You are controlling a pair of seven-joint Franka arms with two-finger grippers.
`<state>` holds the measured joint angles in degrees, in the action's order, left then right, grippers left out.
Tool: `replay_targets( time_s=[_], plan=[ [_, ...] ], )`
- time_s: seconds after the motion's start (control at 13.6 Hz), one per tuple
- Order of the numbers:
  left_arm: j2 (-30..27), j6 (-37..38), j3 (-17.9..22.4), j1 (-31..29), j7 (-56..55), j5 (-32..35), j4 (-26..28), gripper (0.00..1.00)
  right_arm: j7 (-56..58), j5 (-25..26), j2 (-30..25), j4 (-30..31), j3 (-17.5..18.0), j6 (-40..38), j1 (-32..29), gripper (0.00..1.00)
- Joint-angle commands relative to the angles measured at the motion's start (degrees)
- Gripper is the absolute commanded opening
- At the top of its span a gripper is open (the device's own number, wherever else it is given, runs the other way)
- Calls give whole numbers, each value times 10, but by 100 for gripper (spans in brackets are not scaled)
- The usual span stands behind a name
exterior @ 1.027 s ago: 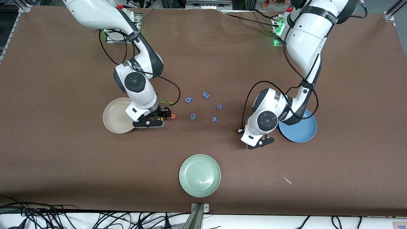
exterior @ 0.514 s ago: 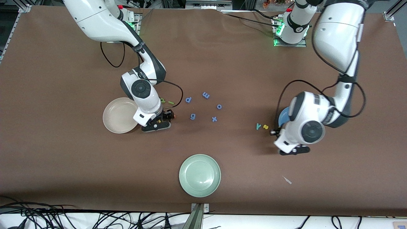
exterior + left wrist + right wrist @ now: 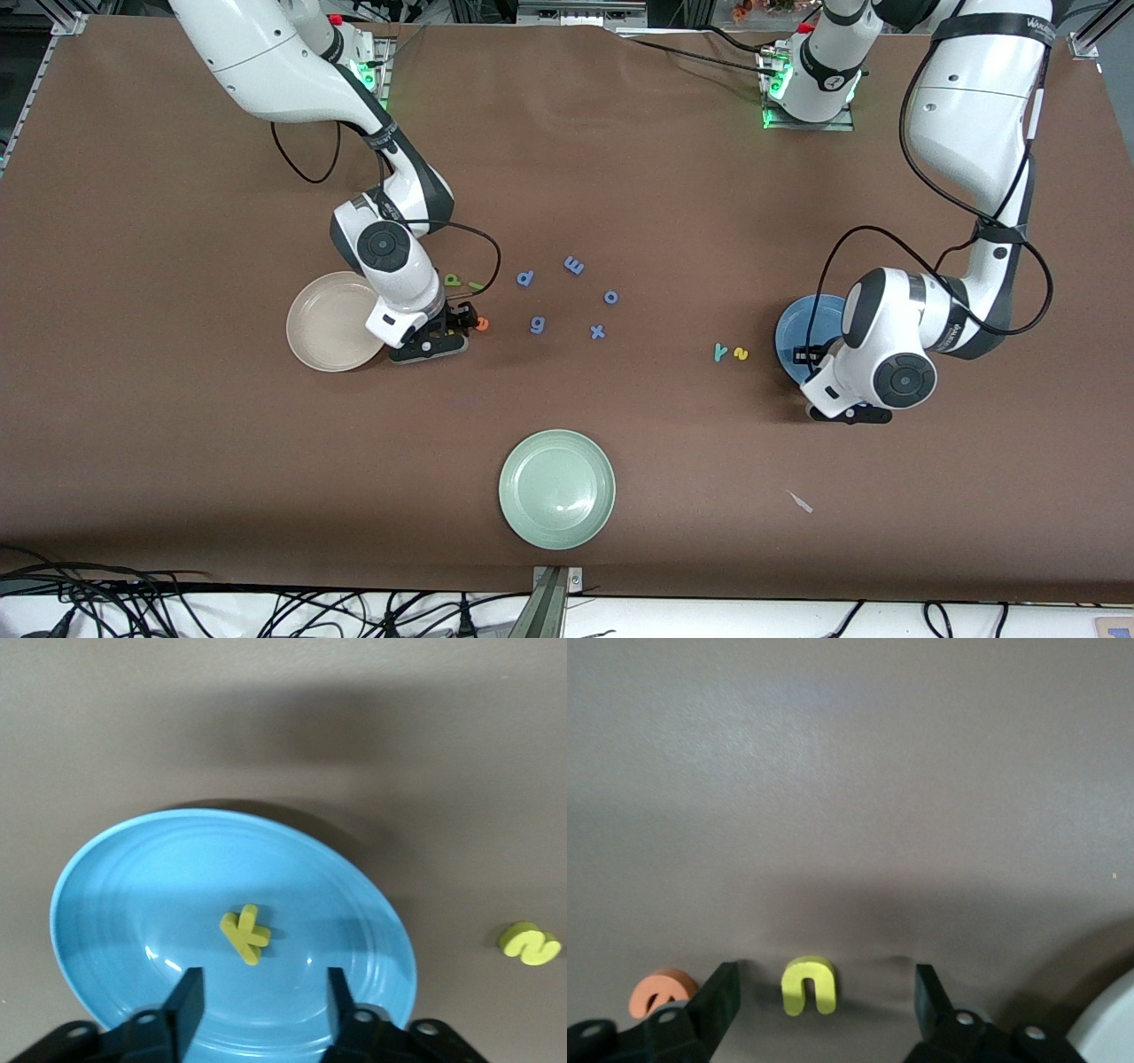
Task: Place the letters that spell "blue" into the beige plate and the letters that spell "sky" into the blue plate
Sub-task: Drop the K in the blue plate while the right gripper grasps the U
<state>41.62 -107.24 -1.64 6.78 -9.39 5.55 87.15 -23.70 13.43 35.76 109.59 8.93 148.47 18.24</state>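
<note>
Left gripper (image 3: 261,1010) hangs over the blue plate (image 3: 794,330), jaws apart and empty; the yellow k (image 3: 244,934) lies loose in the plate. Yellow s (image 3: 741,354) and teal y (image 3: 720,352) sit on the surface just beside that plate, toward the right arm's end. Right gripper (image 3: 824,1010) is low beside the beige plate (image 3: 323,321), jaws spread around the yellow u (image 3: 809,984), not touching it. Orange e (image 3: 481,323) beside it; green b (image 3: 453,280) and l (image 3: 476,286) farther back.

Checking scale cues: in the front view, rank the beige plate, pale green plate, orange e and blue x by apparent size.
1. Pale green plate, slightly largest, though nearest the camera.
2. Beige plate.
3. Orange e and blue x: alike.
</note>
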Motion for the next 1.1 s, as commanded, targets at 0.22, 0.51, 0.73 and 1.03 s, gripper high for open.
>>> replay_targets(
  time_s=[0.22, 0.51, 0.73, 1.03],
  plan=[
    [-34, 10, -36, 14, -46, 14, -4, 100, 1, 6, -7, 10, 6, 10, -7, 59],
    [-33, 7, -67, 15, -156, 14, 5, 100, 1, 5, -10, 11, 6, 8, -6, 35],
    [-32, 8, -76, 14, -144, 23, 7, 100, 8, 5, -30, 10, 6, -29, -7, 21],
    [-35, 5, -86, 5, 70, 14, -3, 100, 91, -1, -98, 10, 5, -142, -36, 21]
  ],
)
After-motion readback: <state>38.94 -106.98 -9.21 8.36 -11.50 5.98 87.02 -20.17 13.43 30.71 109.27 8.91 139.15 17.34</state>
